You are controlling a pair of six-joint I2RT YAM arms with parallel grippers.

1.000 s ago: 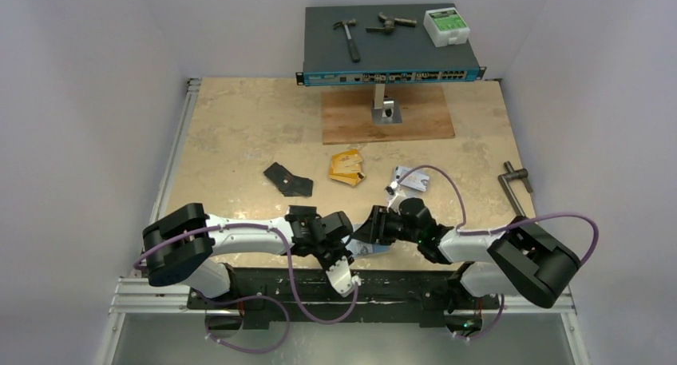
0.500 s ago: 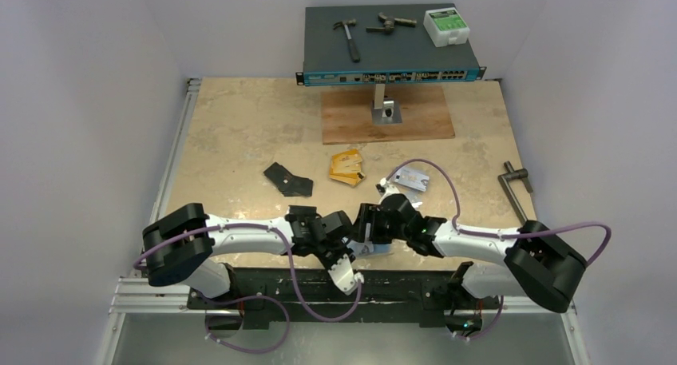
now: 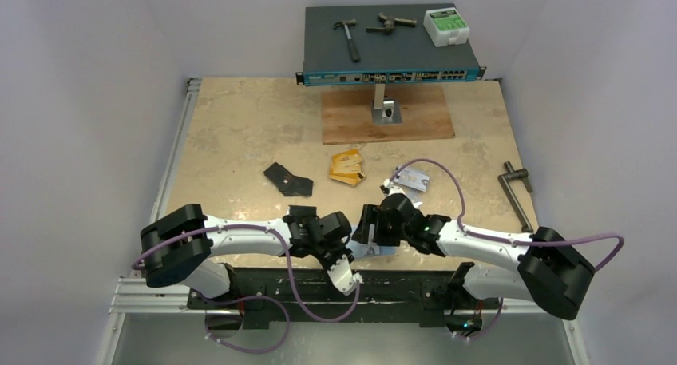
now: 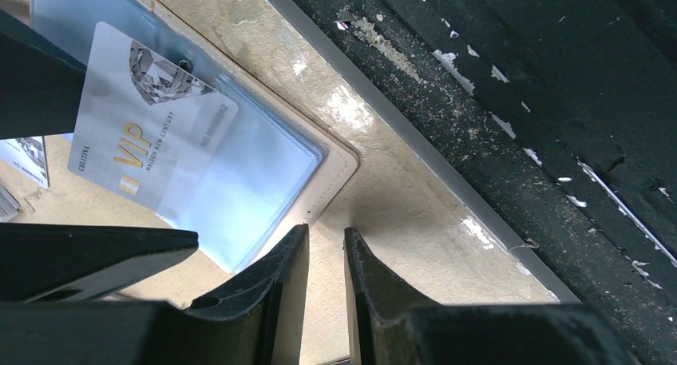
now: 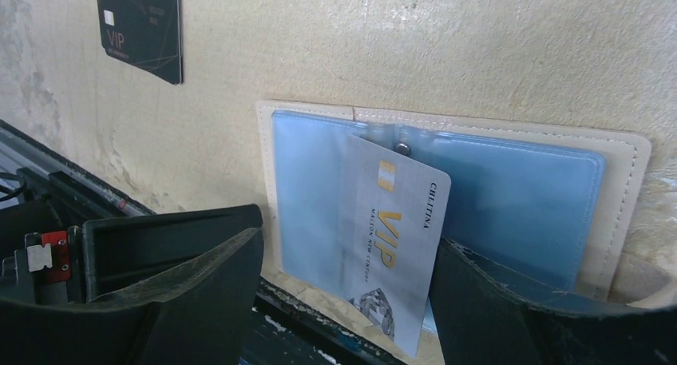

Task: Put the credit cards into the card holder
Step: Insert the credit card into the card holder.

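The tan card holder [image 3: 382, 251] lies open at the table's near edge, light-blue pockets up; its rim shows in the left wrist view [image 4: 335, 161] and the right wrist view [image 5: 623, 189]. A silvery VIP credit card [image 5: 395, 237] stands tilted with one end in a blue pocket; it also shows in the left wrist view [image 4: 144, 133]. My right gripper [image 5: 349, 237] [image 3: 369, 236] is open, its fingers on either side of that card. My left gripper [image 4: 326, 233] [image 3: 350, 247] is nearly shut and empty, by the holder's corner. Orange-gold cards [image 3: 346, 167] and silvery cards [image 3: 409, 179] lie mid-table.
A fanned stack of black cards lies left of the orange-gold cards. A black VIP card [image 5: 140, 25] lies beyond the holder. A network switch [image 3: 391, 53] with tools on it stands on a wooden board [image 3: 387, 116] at the back. A metal handle [image 3: 517, 191] lies right. The black rail [image 4: 559, 101] borders the near edge.
My right gripper has opened wider over the card holder beside the left gripper. The left arm has barely moved.
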